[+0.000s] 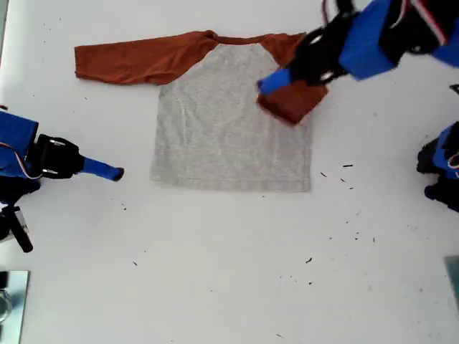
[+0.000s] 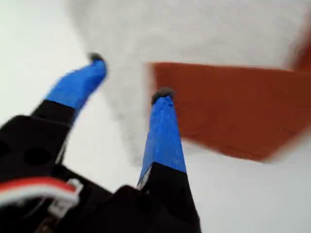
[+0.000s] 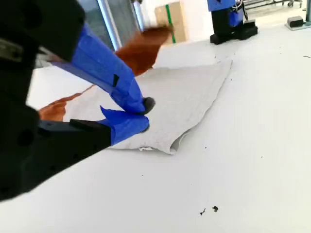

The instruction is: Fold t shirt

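My first gripper (image 2: 129, 77) hung spread and empty above the t shirt (image 1: 229, 122), whose folded sleeve (image 2: 233, 109) lay just beyond its fingertips. My second gripper (image 3: 146, 114) sat clenched, empty, beside the hem. Released loosely, that sleeve could spring back open or bunch.

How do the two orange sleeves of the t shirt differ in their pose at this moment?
The sleeve on the exterior view's left lies stretched out on the table; the sleeve on the exterior view's right is folded in over the grey body. Only the folded sleeve has my first gripper, open, beside it. Both are rust-orange.
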